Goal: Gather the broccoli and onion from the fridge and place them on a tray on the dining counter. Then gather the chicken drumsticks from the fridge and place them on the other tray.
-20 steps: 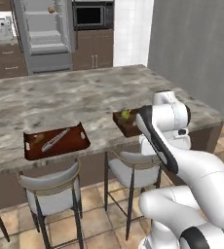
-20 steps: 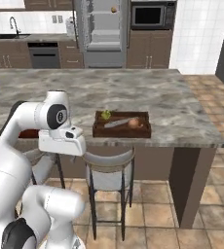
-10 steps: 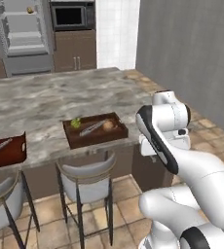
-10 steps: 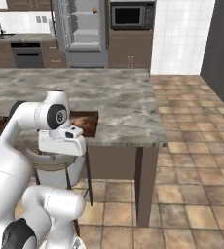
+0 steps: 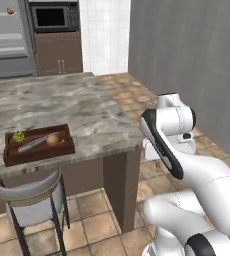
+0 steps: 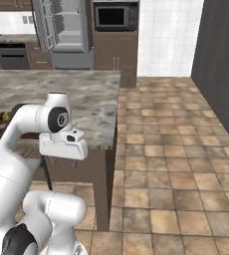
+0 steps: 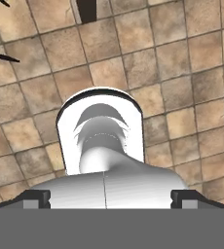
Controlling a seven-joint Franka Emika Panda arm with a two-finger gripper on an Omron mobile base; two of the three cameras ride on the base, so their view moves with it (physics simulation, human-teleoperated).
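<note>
The dining counter [image 5: 82, 107] stretches across the kitchen, with the grey fridge [image 6: 61, 30] standing against the far wall, its doors open. A dark wooden tray [image 5: 12, 156] sits near the counter's front edge above a grey-cushioned stool [image 5: 32, 197]. On the tray lie the green broccoli [image 5: 19, 136] at the left and the orange-brown onion [image 5: 52, 140] toward the right, apart. The gripper [image 7: 104, 198] hangs over the tiled floor [image 7: 182, 73], jaws spread wide, grasping nothing.
</note>
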